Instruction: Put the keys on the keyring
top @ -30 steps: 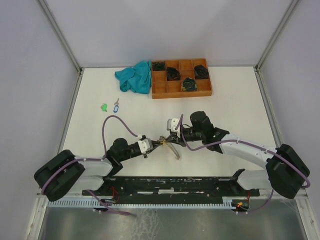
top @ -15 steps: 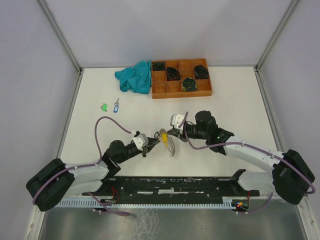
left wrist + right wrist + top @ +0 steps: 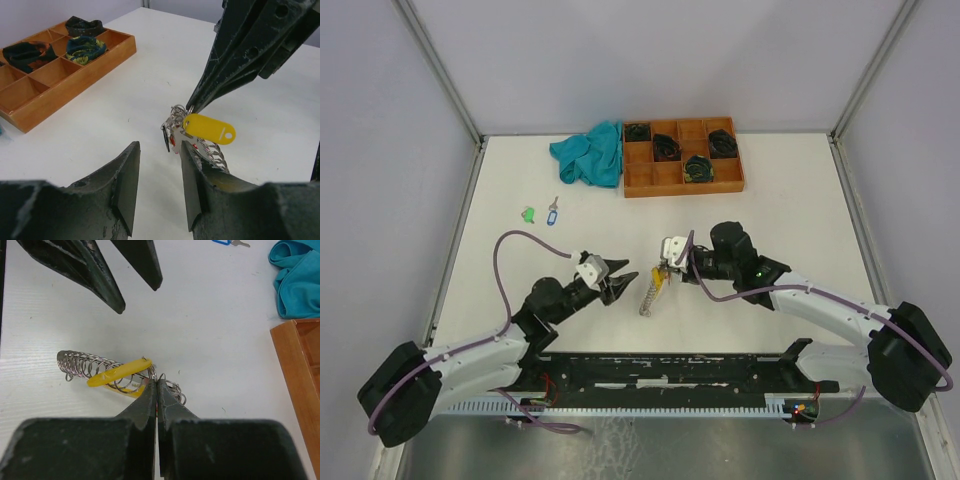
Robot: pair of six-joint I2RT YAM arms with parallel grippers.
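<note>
The keyring (image 3: 653,288) is a silvery wire coil with small rings, carrying a yellow tag (image 3: 210,129) and a key with a bit of red. My right gripper (image 3: 666,270) is shut on the rings at its top, seen in the right wrist view (image 3: 157,383), with the coil (image 3: 82,365) trailing left. My left gripper (image 3: 623,277) is open and empty, just left of the keyring, and its fingertips (image 3: 134,152) stand short of the yellow tag. A green-tagged key (image 3: 528,213) and a blue-tagged key (image 3: 552,212) lie at the far left.
An orange-brown tray (image 3: 665,180) with black coiled bundles stands at the back, also in the left wrist view (image 3: 75,75). A teal cloth (image 3: 590,152) lies left of it. The tray's corner (image 3: 300,370) and the cloth (image 3: 297,275) show in the right wrist view.
My left gripper has let go of the keyring, opened and drawn back to the left. My right gripper keeps hold, and the coil now hangs down to the lower left.
</note>
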